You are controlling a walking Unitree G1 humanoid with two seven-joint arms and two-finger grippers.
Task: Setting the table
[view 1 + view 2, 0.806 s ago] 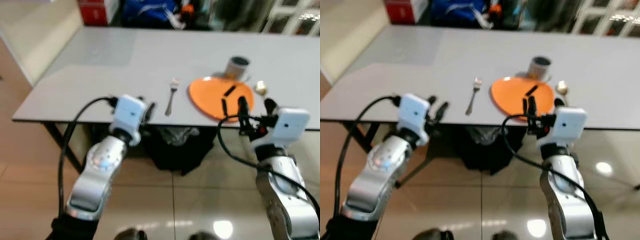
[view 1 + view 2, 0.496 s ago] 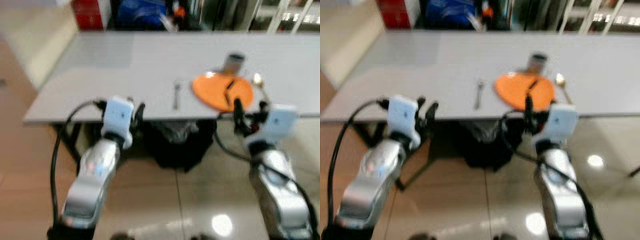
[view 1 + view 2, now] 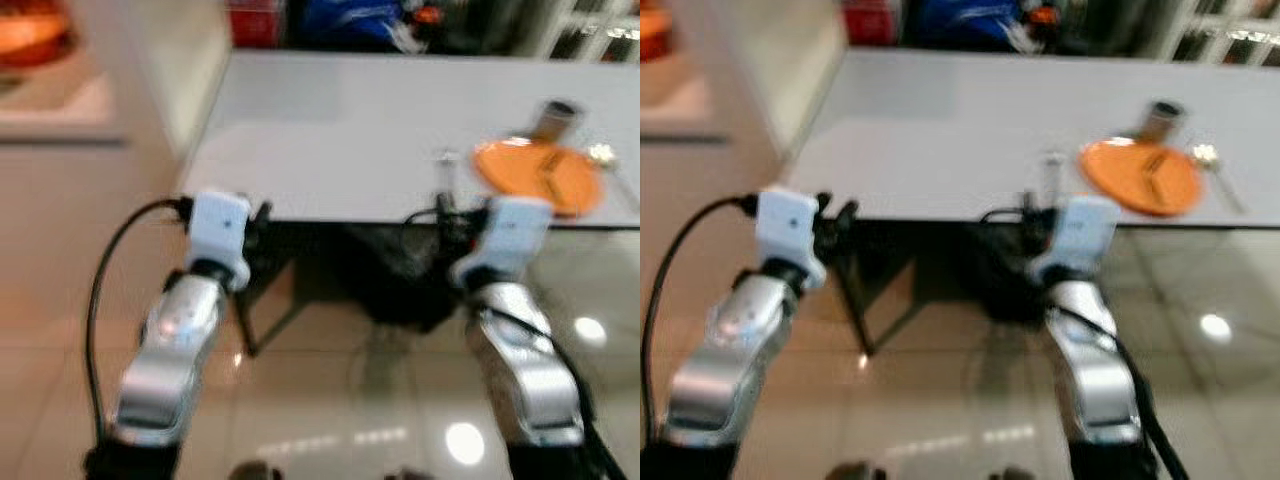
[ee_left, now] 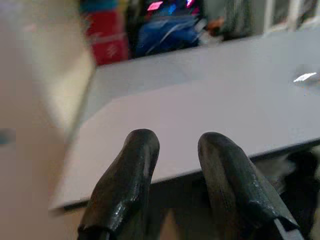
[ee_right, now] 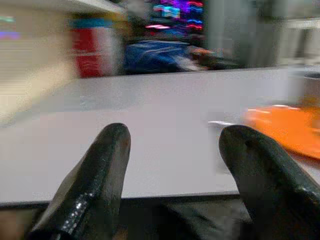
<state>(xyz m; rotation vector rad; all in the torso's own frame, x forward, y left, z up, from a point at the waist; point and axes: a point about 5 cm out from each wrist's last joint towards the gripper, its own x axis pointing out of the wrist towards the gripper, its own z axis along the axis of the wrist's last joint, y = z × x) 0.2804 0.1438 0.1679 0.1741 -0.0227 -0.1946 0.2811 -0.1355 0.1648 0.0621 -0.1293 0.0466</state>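
A grey table [image 3: 350,130] stands ahead of me. On its right part lies an orange plate [image 3: 510,160] with a thin dark item across it. A dark cup [image 3: 555,115] stands just behind the plate, a fork [image 3: 445,165] lies to its left and a spoon [image 3: 603,153] to its right. My left gripper [image 4: 175,142] hovers before the table's near edge, fingers a little apart and empty. My right gripper [image 5: 175,137] is open and empty, held at the table edge close to the fork. The picture is blurred.
A black bag [image 3: 400,270] sits under the table. A red box [image 3: 255,20] and a blue bag [image 3: 345,20] lie beyond the far edge. A cream counter [image 3: 150,60] runs along the left. Glossy tiled floor [image 3: 330,400] spreads below my arms.
The whole picture has swung, so the camera turned left; the plate and cutlery now sit further right in view. Both arms keep the same raised pose.
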